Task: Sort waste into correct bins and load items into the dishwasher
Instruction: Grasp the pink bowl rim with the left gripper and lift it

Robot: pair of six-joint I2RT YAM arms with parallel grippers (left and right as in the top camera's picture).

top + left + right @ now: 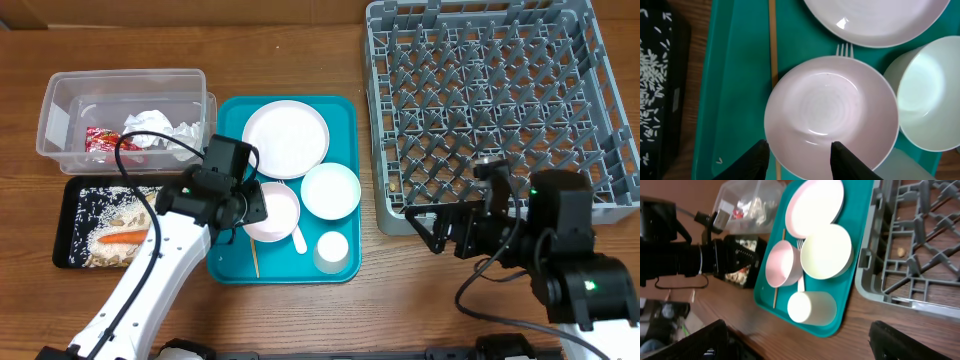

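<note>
On the teal tray point(232, 262) lie a white plate point(285, 140), a pinkish-white bowl point(272, 212), a second bowl point(330, 190), a cup point(331, 250), a fork point(298, 238) and a thin wooden stick point(254, 258). My left gripper point(799, 152) is partly closed astride the left rim of the pinkish bowl point(830, 112), one finger outside and one inside. My right gripper point(800, 345) hangs wide open and empty over the table, in front of the grey dish rack point(500, 100). The clear tub point(60, 95) holds a red wrapper point(103, 140) and napkins point(160, 130).
The black tray point(70, 215) left of the teal tray carries rice grains, beige scraps and a carrot point(122, 238). The stick point(772, 45) lies just left of the bowl, and the fork's tines point(842, 50) show behind it. My left arm crosses the table's front left.
</note>
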